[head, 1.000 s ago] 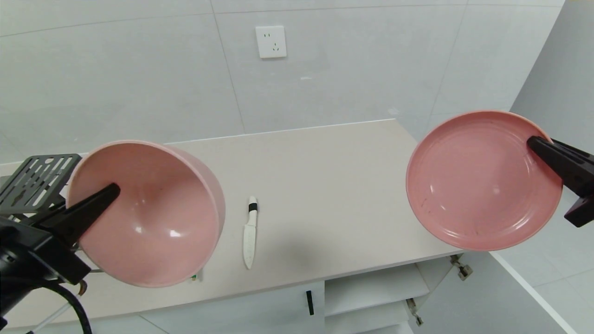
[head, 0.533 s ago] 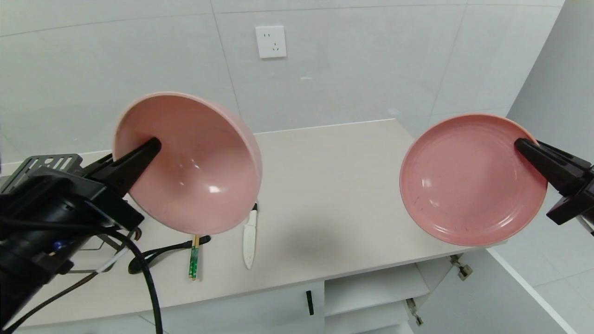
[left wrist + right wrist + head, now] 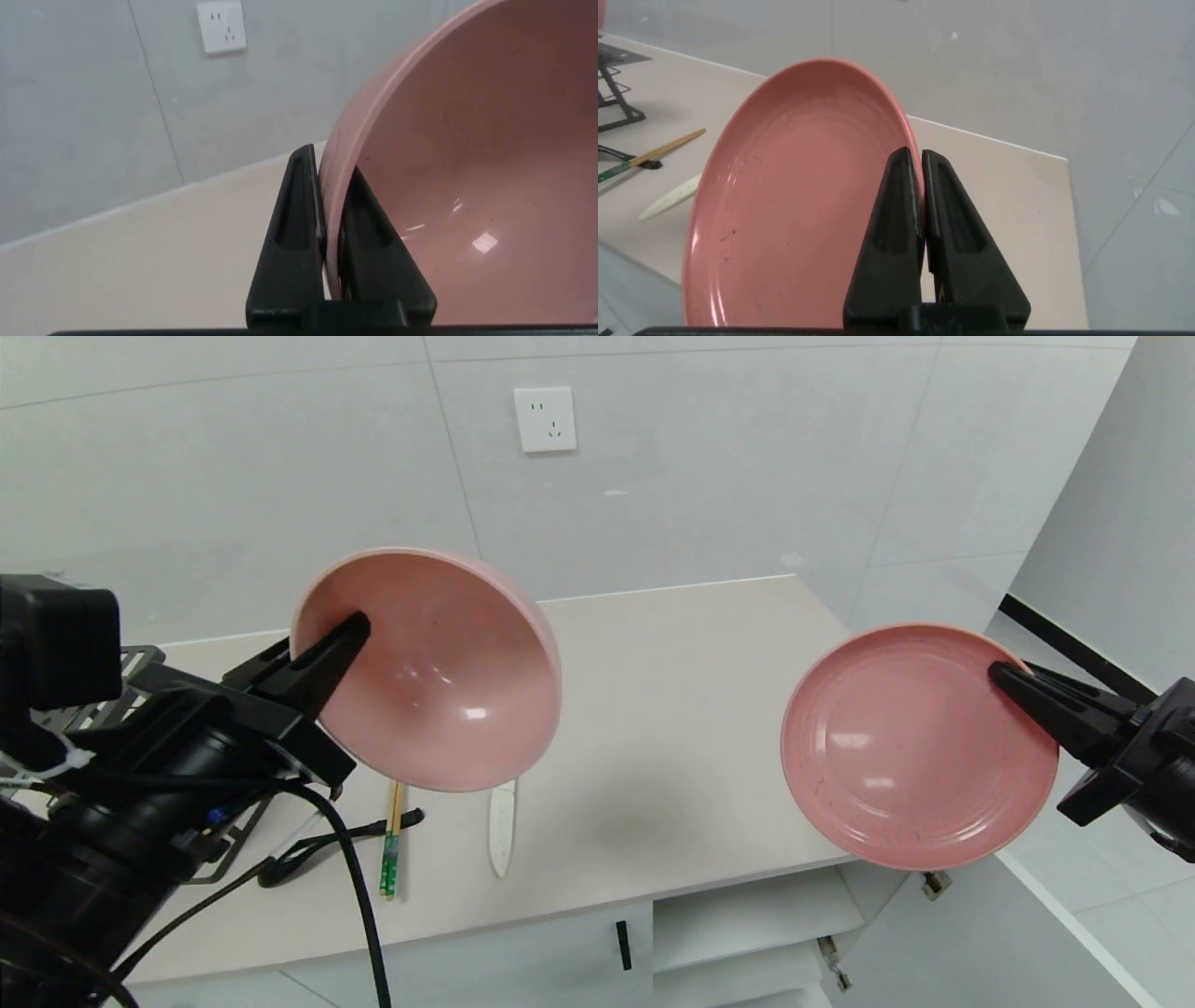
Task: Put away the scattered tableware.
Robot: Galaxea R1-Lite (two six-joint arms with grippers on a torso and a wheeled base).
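"Pink, both pieces? Where is the bowl (image 3: pixel 448 681)?"

"Yes, both pink. The bowl hangs in the air over the left part of the counter (image 3: pixel 672 691), tipped on its side with its hollow facing the head camera. The left gripper (image 3: pixel 350 625) pinches its rim. The left wrist view shows one finger inside the wall and one outside, the jaws closed on it."

"And the plate (image 3: pixel 910 747)?"

"It is held off the counter, just past the right front corner, tipped up so its face shows. The right gripper (image 3: pixel 999 672) clamps the rim on the plate's right side, jaws pressed tight against both faces."

"What lies on the counter itself?"

"A white knife (image 3: pixel 501 826) points toward the front edge, its handle end hidden behind the bowl. Near it, to the left, lies a pair of chopsticks (image 3: pixel 391 845), wooden with green ends. A black spoon's handle reaches them. A black rack (image 3: pixel 142 659) stands at the far left, behind the left arm."

"Anything around it?"

"A white socket (image 3: pixel 544 420) sits on the tiled wall, and open shelves (image 3: pixel 747 915) show under the counter's right end."
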